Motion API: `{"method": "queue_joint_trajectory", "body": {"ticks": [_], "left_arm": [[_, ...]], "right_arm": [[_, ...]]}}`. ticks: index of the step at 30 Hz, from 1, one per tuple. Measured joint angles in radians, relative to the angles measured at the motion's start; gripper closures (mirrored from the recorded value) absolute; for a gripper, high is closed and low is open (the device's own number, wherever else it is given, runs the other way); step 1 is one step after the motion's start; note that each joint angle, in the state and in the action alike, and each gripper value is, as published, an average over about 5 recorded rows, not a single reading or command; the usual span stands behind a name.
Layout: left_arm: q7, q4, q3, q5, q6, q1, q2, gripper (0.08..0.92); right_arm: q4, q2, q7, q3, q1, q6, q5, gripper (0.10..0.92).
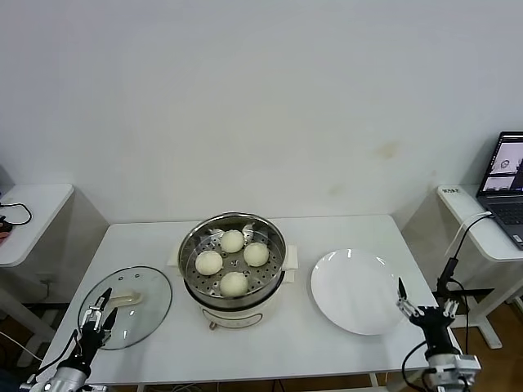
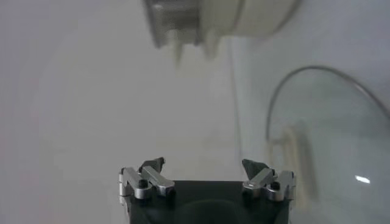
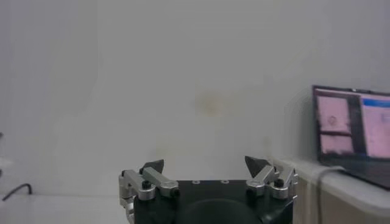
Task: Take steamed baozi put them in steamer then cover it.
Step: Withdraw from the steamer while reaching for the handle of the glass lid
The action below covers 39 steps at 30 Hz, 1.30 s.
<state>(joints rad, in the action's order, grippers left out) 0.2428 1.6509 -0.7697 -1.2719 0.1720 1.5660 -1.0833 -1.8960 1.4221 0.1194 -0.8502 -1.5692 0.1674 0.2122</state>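
Several cream-white steamed baozi (image 1: 233,241) lie on the perforated tray inside the shiny steamer (image 1: 274,245) at the table's middle. The glass cover (image 1: 139,314) with its cream handle (image 1: 125,300) lies flat on the table to the steamer's left. My left gripper (image 1: 102,309) hovers open and empty at the cover's near-left edge. In the left wrist view it (image 2: 203,165) faces the cover (image 2: 329,140) and the steamer's base (image 2: 244,18). My right gripper (image 1: 425,304) stands open and empty by the table's front right corner. In the right wrist view it (image 3: 205,164) faces the wall.
A flat white plate (image 1: 355,290) lies to the right of the steamer, next to my right gripper. A laptop (image 1: 508,184) sits on a side table at the far right, with a cable hanging down. Another side table (image 1: 29,216) stands at the left.
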Motion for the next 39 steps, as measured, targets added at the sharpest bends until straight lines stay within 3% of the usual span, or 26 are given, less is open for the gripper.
{"method": "queue_joint_trajectory", "body": {"ticks": [24, 39], "left_arm": [[-0.009, -0.197, 0.083, -0.080, 0.009, -0.222, 0.023, 0.177], [-0.026, -0.183, 0.070, -0.065, -0.003, -0.206, 0.026, 0.177]], "right_arm": [[-0.014, 0.052, 0.016, -0.002, -0.074, -0.005, -0.019, 0.203], [-0.011, 0.067, 0.021, 0.012, -0.077, -0.005, -0.037, 0.203]]}}
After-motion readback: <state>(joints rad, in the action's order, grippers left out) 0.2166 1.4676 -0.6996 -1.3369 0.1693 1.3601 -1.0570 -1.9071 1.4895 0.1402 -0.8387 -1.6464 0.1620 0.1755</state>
